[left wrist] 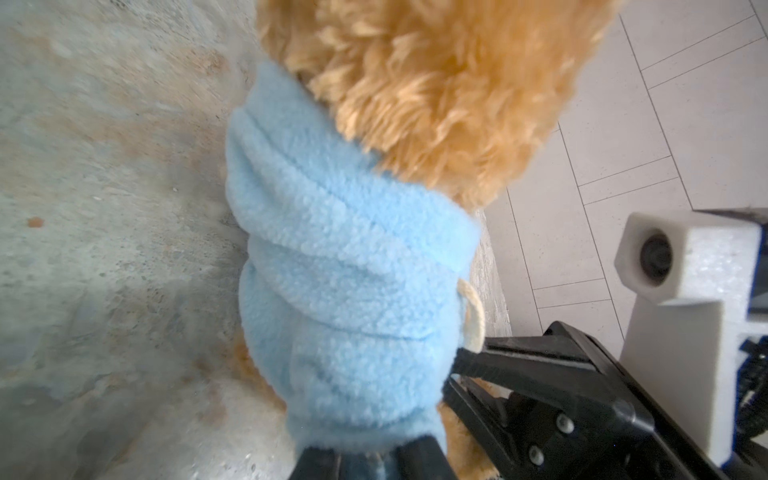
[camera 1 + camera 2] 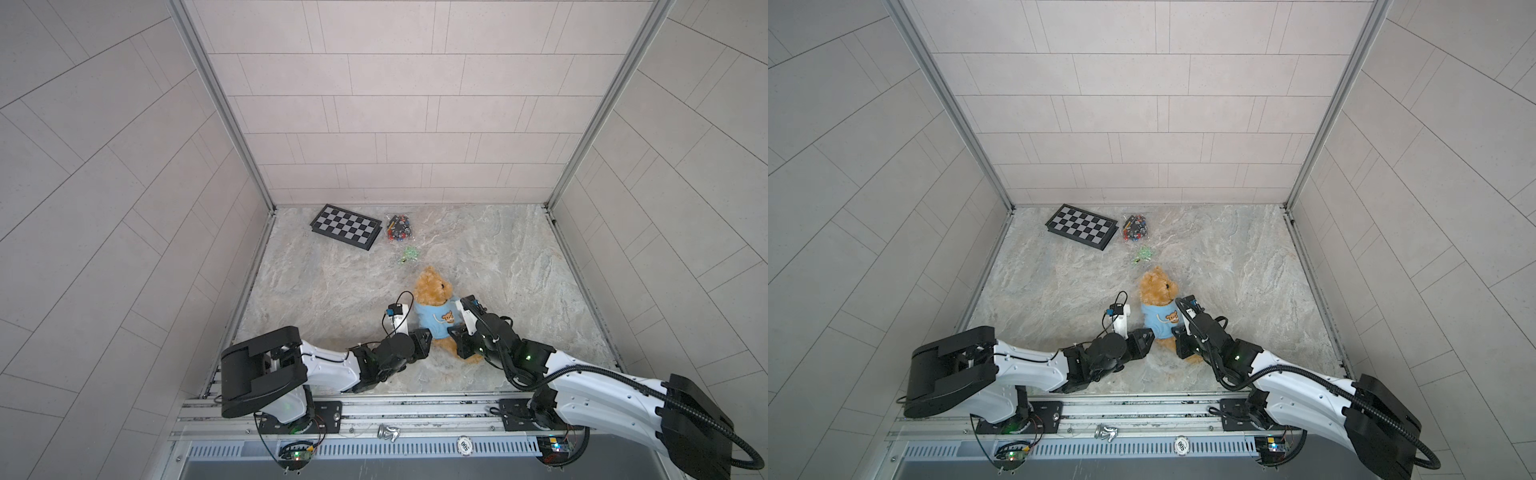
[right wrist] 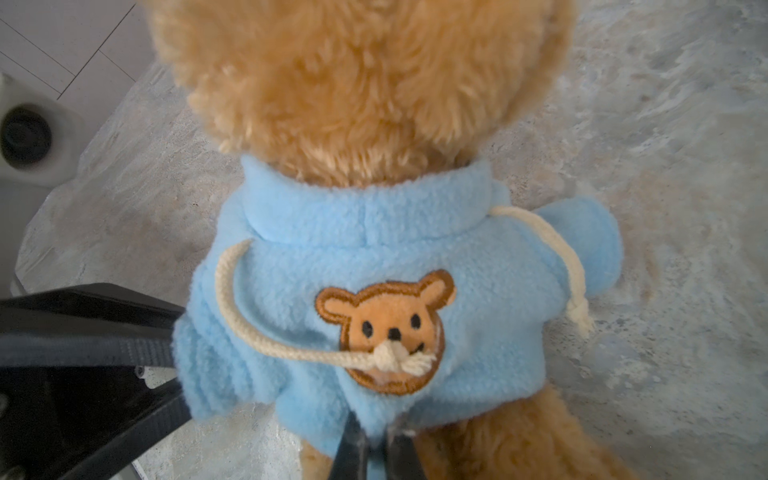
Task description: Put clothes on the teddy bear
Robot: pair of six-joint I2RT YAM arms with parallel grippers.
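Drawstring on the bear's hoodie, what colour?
Cream cord against the light blue hoodie; shows best in the right wrist view.

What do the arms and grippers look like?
The left arm and right arm have white shells, black joints and black shoulder housings. The left gripper and right gripper are black. Each wrist carries a white camera block. A ribbed black hose runs along the right arm; a thin black wire loops at the left wrist.

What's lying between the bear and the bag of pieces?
Only some small green bits, too small to identify, between bag and bear; otherwise bare table. Visible in both top views.
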